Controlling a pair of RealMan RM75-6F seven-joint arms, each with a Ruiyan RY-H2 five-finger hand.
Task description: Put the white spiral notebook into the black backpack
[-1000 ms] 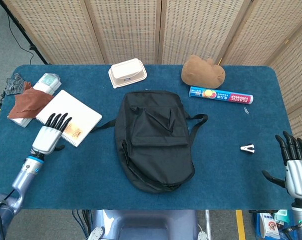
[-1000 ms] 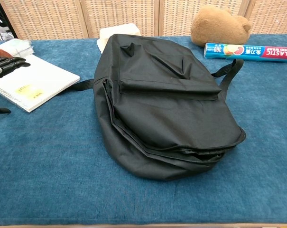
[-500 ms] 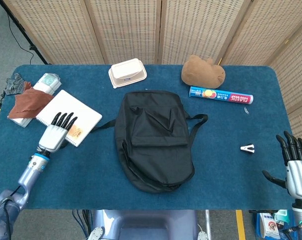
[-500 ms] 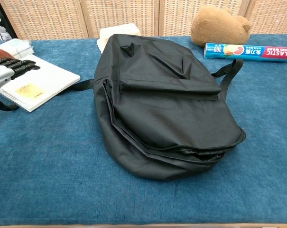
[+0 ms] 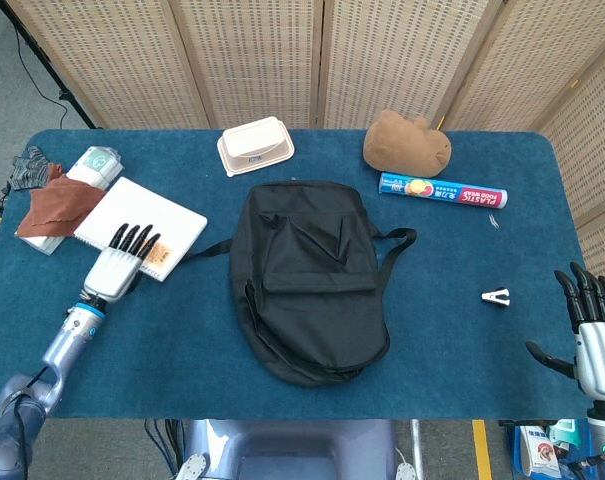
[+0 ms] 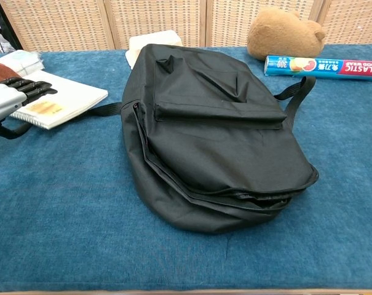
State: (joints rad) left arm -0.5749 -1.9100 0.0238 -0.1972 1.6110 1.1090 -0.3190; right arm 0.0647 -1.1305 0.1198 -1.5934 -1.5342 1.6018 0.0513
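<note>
Left hand [image 5: 117, 268] on 1 white spiral notebook [image 5: 142, 226], 1 black backpack [image 5: 307, 280] nearby

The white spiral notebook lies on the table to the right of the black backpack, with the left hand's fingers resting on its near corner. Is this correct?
Not quite. In the head view the white spiral notebook lies to the left of the black backpack, not the right. The rest holds: the left hand has its fingers on the notebook's near corner.
</note>
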